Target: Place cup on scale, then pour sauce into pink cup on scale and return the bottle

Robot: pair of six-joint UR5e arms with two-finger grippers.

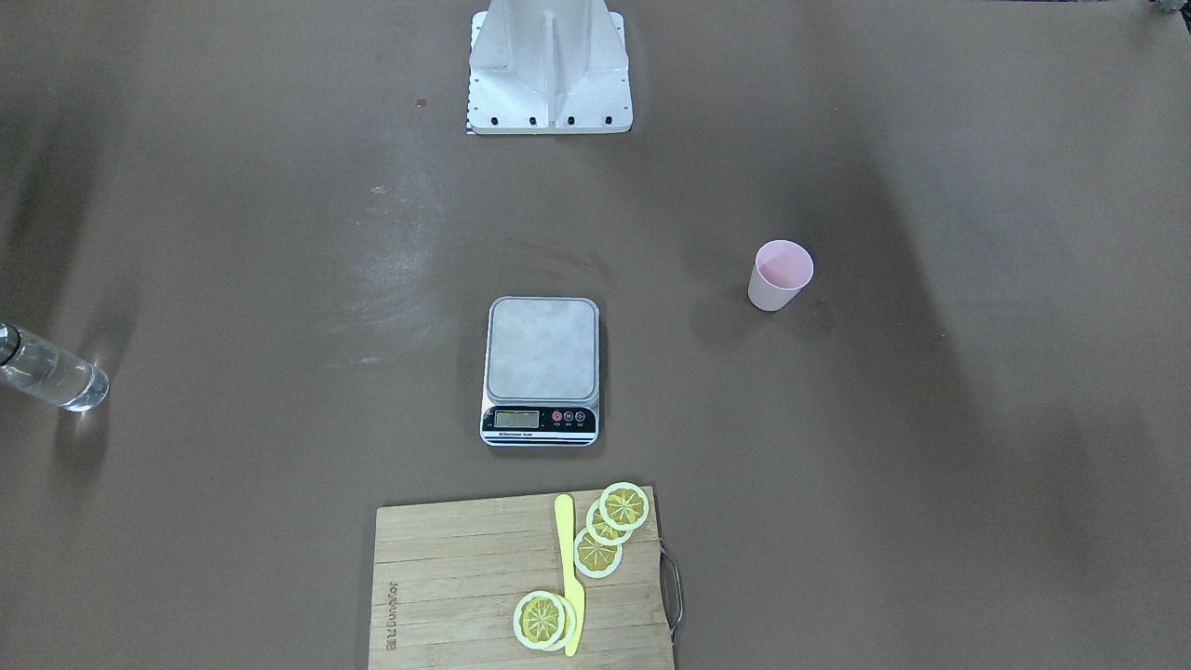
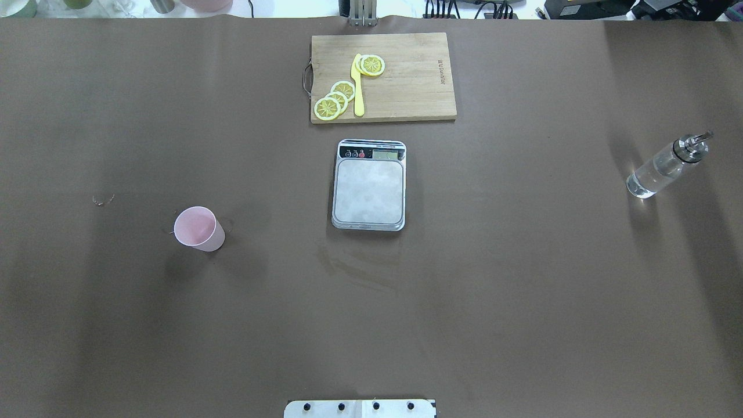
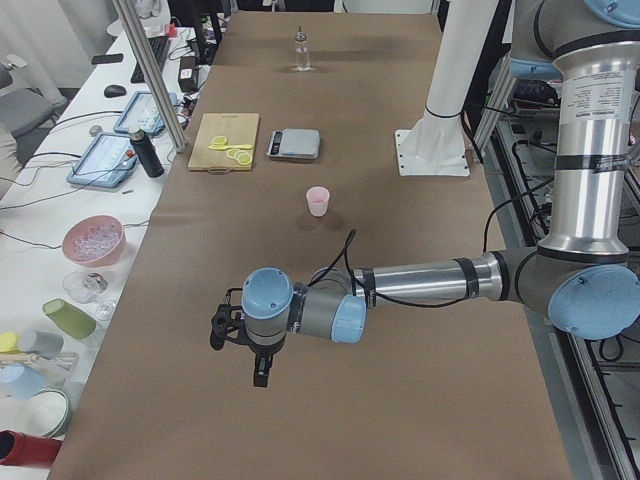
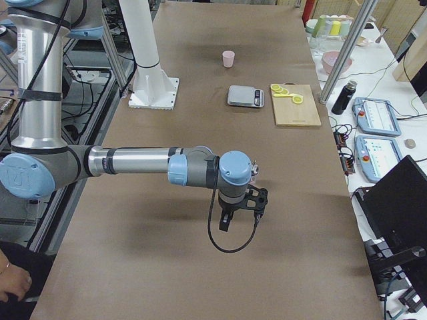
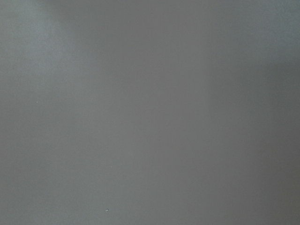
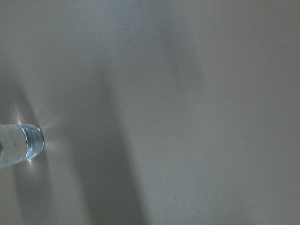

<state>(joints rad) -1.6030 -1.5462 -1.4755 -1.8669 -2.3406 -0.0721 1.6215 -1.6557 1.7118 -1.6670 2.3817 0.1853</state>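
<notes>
The pale pink cup (image 2: 199,228) stands upright on the brown table on my left side, apart from the scale; it also shows in the front view (image 1: 780,274). The scale (image 2: 369,191) lies at the table's middle with its steel platform bare (image 1: 541,358). The clear bottle (image 2: 664,167) of colourless sauce stands far to my right, and its base shows in the right wrist view (image 6: 18,144). My left gripper (image 3: 214,328) and right gripper (image 4: 262,201) hover near the table's two ends. They show only in the side views, and both are wide open.
A wooden cutting board (image 2: 406,87) with lemon slices (image 2: 335,100) and a yellow knife (image 2: 357,87) lies beyond the scale. The white robot base (image 1: 549,70) stands at the near edge. Operators' side tables with bowls and tablets (image 3: 100,160) flank the far edge.
</notes>
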